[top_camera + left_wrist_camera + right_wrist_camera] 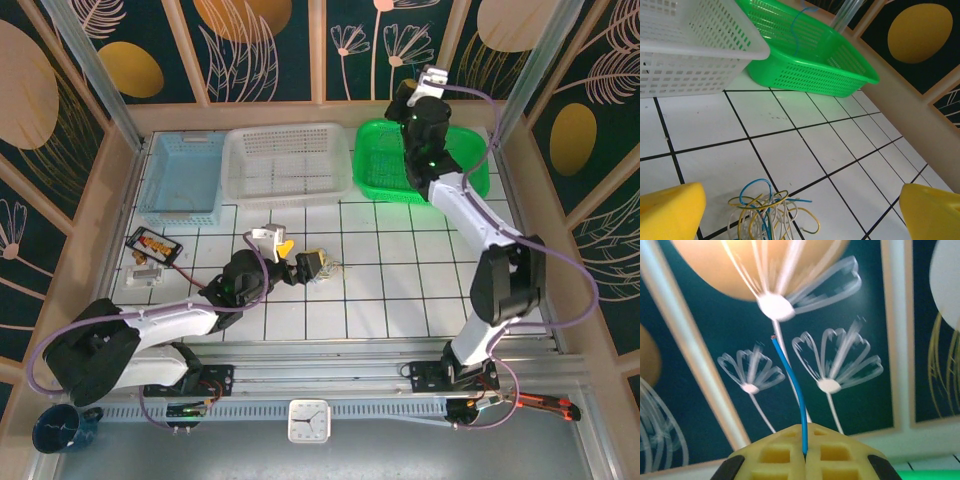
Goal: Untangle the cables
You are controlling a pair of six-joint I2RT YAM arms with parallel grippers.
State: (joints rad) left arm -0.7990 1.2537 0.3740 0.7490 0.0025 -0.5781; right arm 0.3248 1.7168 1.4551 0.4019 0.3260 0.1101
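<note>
Hovering right over the cables [767, 215], the left gripper [800, 212] has its jaws spread wide and holds nothing. The tangle lies on the white table [805, 145] between the two yellow fingers [670, 212], a little off-centre, so the left arm is the nearer one. It has no clear long axis; the loops probably run away from the wrist. The right gripper [805, 456], well apart over the green basket [375, 165], is clamped on one blue wire [792, 385].
</note>
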